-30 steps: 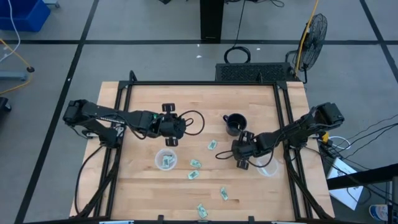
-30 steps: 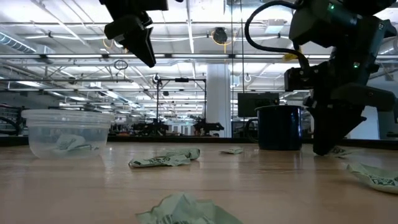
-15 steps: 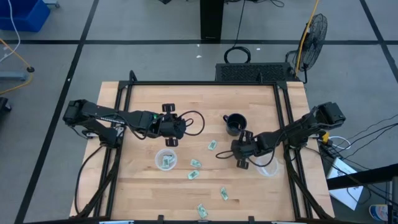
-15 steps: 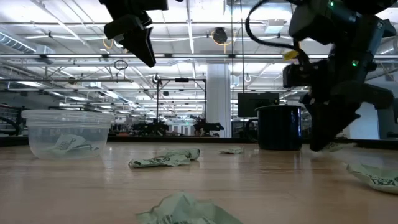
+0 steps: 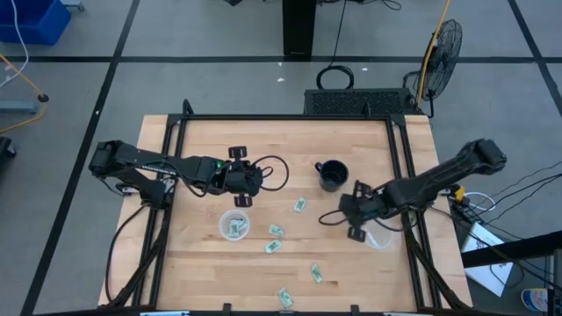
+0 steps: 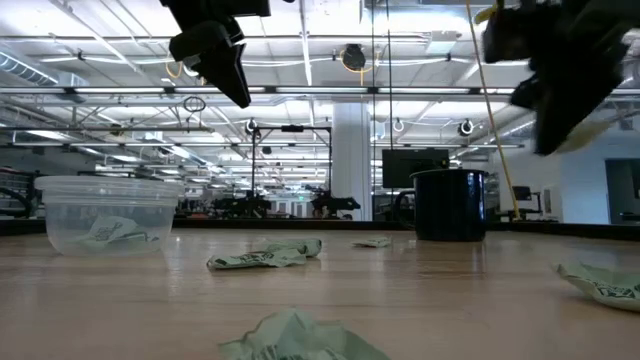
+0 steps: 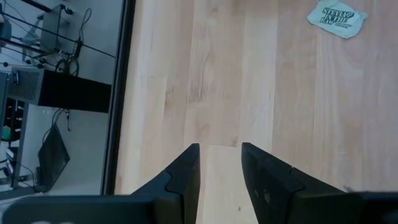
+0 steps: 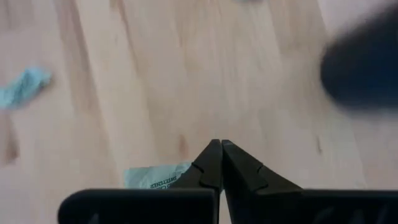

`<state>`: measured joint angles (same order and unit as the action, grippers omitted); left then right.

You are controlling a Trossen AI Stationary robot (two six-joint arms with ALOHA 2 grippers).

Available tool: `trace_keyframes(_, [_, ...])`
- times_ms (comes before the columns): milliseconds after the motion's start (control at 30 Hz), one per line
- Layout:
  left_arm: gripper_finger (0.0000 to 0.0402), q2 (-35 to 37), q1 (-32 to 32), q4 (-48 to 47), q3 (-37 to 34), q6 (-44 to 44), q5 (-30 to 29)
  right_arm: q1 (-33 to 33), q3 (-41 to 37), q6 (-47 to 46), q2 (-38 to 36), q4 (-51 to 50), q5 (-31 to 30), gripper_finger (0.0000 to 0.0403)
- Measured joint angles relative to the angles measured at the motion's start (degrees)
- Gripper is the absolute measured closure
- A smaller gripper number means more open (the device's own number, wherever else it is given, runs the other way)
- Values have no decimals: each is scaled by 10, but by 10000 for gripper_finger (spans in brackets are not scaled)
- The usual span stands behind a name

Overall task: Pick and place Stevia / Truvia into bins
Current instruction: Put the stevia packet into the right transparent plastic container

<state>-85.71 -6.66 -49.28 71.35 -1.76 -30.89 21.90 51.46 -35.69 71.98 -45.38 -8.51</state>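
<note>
From above, the pale butcher-block wooden table carries several small pale green and white Stevia sachets scattered across its middle and near edge. One round clear-plastic bin holds a sachet; a second clear-plastic bin sits near the table's right edge. A black handled mug stands behind the sachets. The left gripper hovers just behind the first bin; the right gripper sits beside the second bin.

At table height, the first bin shows a crumpled sachet inside, loose sachets lie on the wood, and both arms hang raised.

The left wrist view shows its fingers parted, empty, above bare wood.

The right wrist view shows its fingers pressed together, a sachet at their tips, apparently pinched.
</note>
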Motion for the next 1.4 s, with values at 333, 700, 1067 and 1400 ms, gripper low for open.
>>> trace_keyframes(333, [277,0,0,0,0,8,0,105,-4,-283,-37,-143,74,403])
trace_keyframes(700, [277,0,0,0,0,8,8,173,-118,-403,-34,-116,40,403])
trace_keyframes(1067, [277,0,0,0,0,11,30,173,-179,-398,-34,-33,39,403])
trace_keyframes(1400, [277,0,0,0,0,12,29,171,-188,-397,-34,-20,38,355])
